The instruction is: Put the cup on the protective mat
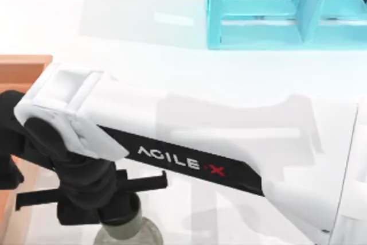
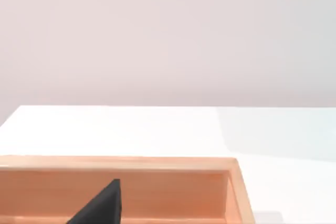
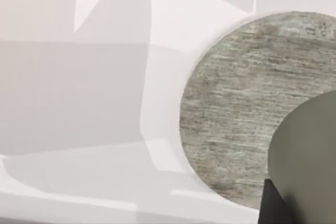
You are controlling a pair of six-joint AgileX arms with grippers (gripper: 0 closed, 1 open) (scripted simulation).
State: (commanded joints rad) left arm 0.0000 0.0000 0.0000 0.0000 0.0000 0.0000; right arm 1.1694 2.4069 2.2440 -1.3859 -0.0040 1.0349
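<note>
Closest to the overhead camera was my right arm (image 1: 189, 136), its white casing and black AgileX band stretching from the table's right edge across to the left half, where its dark wrist turned downward. Below that wrist the right gripper (image 1: 106, 202) sat at the near edge of the top view, its black fingers closed around the top of the cup (image 1: 123, 219). The olive-grey cup stood upright between them, directly over the protective mat (image 1: 150, 234), of which a speckled grey arc peeked out beneath it. Whether the cup's base touched the mat or hung just above it could not be told.

From the right wrist camera the cup (image 3: 310, 166) loomed large and matte, one dark finger (image 3: 273, 205) pressed against its side, and the round stone-textured mat (image 3: 231, 114) lay behind it on the white table (image 3: 79, 103), crossed by the arm's grey shadows.

My left arm was parked over the table's left side, above the orange wooden tray (image 1: 23, 70). Its wrist camera looked across the tray's rim (image 2: 157, 163) toward a pale wall, with one dark tip of the left gripper (image 2: 100, 208) poking in; I could not tell whether that hand was released or clenched.

A light blue shelf unit (image 1: 275, 10) stood at the table's far side, well apart from the cup and mat
</note>
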